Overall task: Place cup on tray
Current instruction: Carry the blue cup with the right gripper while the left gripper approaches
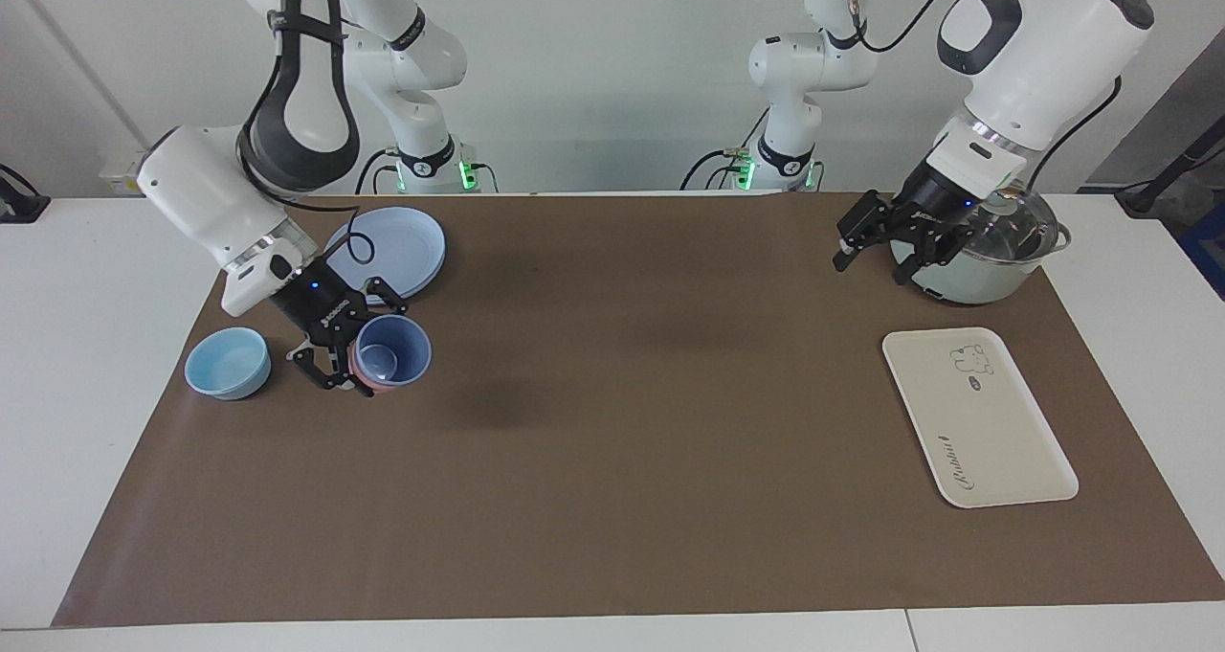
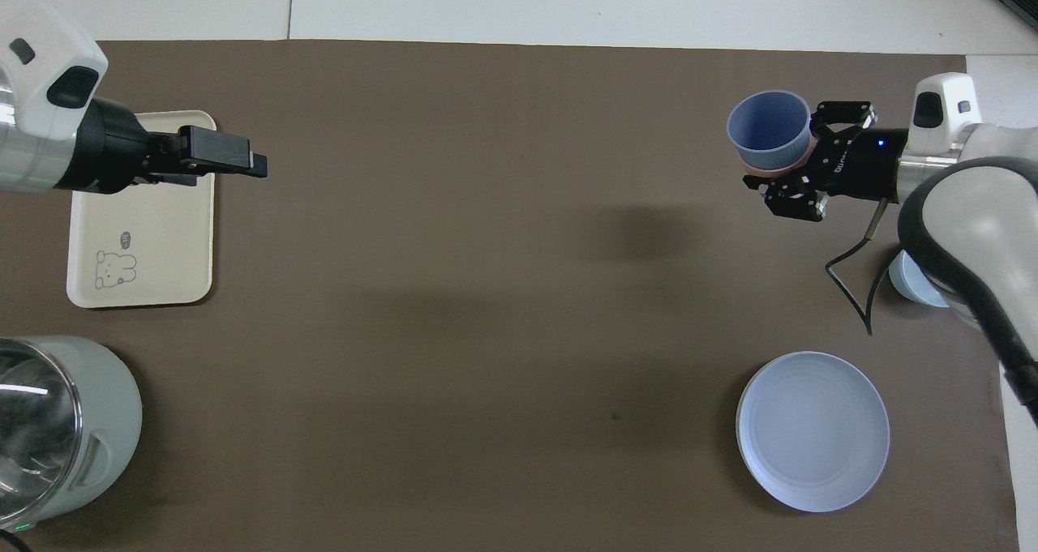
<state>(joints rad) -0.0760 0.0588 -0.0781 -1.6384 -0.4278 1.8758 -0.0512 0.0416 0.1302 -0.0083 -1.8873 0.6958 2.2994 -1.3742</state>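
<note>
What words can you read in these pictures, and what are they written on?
"Bunny": cursive script, my best reading, on the tray, at the end away from its animal drawing.
Speech bubble beside that drawing: too small to read.
White lettering on the right gripper: too small to read.
White lettering on the left gripper: too small to read.
</note>
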